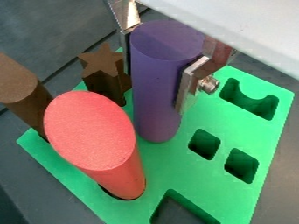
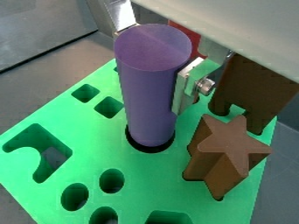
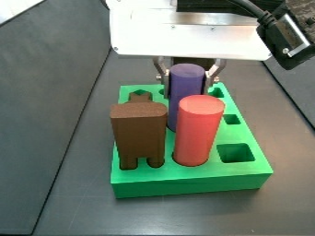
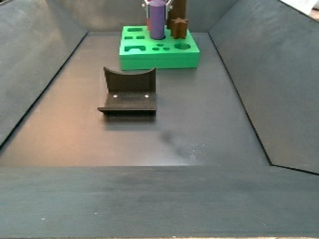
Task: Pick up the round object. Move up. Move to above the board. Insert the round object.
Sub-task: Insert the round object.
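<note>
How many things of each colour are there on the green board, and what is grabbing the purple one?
Purple: 1, the round object, standing in a hole in the board with the pincer around its top.
Red: 1, the red cylinder.
Brown: 2, the star piece and the notched block.
Green: 1, the board itself.
Total: 5.

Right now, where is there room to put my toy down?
The dark floor between the fixture and the near wall is bare. It is crowded on the green board, where the end effector flanks the purple cylinder beside the red cylinder.
</note>
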Controlling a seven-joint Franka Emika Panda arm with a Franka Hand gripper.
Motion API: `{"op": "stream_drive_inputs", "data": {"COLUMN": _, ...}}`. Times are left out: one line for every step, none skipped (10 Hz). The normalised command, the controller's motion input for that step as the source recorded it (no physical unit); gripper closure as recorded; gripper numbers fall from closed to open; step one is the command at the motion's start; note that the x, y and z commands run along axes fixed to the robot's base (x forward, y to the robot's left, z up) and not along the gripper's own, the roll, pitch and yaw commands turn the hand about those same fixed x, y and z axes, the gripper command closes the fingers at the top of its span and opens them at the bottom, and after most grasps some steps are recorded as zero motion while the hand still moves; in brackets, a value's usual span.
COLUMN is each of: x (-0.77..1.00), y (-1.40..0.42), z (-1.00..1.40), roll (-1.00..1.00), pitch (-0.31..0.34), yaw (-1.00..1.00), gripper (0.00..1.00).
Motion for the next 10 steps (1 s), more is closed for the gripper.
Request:
{"op": "stream_drive_inputs", "data": {"x": 0.05, "y": 0.21, "z": -0.31, "roll": 0.21, "pitch": 0.0, "yaw": 0.02, "gripper": 1.0}}
{"op": "stream_drive_inputs", "data": {"x": 0.0, "y": 0.21, "z": -0.26, "roll": 0.19, "pitch": 0.01, "yaw": 0.0, "gripper": 1.0}}
{"op": "stream_drive_inputs", "data": {"x": 0.0, "y": 0.16, "z": -0.28, "roll": 0.19, "pitch": 0.0, "yaw": 0.0, "gripper": 1.0}}
{"op": "stream_drive_inputs", "data": {"x": -0.02, "y": 0.01, "z": -0.38, "roll": 0.24, "pitch": 0.0, "yaw": 0.0, "gripper": 1.0}}
{"op": "stream_drive_inputs", "data": {"x": -0.07, "y": 0.0, "z": -0.36, "roll": 0.27, "pitch": 0.0, "yaw": 0.0, "gripper": 1.0}}
{"op": "stream_drive_inputs", "data": {"x": -0.14, "y": -0.21, "z": -0.44, "roll": 0.41, "pitch": -0.043, "yaw": 0.0, "gripper": 1.0}}
{"op": "stream_drive_inputs", "data": {"x": -0.21, "y": -0.37, "z": -0.31, "roll": 0.5, "pitch": -0.057, "yaw": 0.17, "gripper": 1.0}}
{"op": "stream_drive_inputs", "data": {"x": 0.0, "y": -0.22, "z": -0.49, "roll": 0.39, "pitch": -0.103, "yaw": 0.0, "gripper": 1.0}}
{"op": "stream_drive_inputs", "data": {"x": 0.0, "y": 0.0, "z": 0.0, "roll": 0.0, "pitch": -0.019, "yaw": 0.0, "gripper": 1.0}}
{"op": "stream_drive_inputs", "data": {"x": 0.0, "y": 0.0, "z": 0.0, "roll": 0.0, "pitch": 0.0, "yaw": 0.0, "gripper": 1.0}}
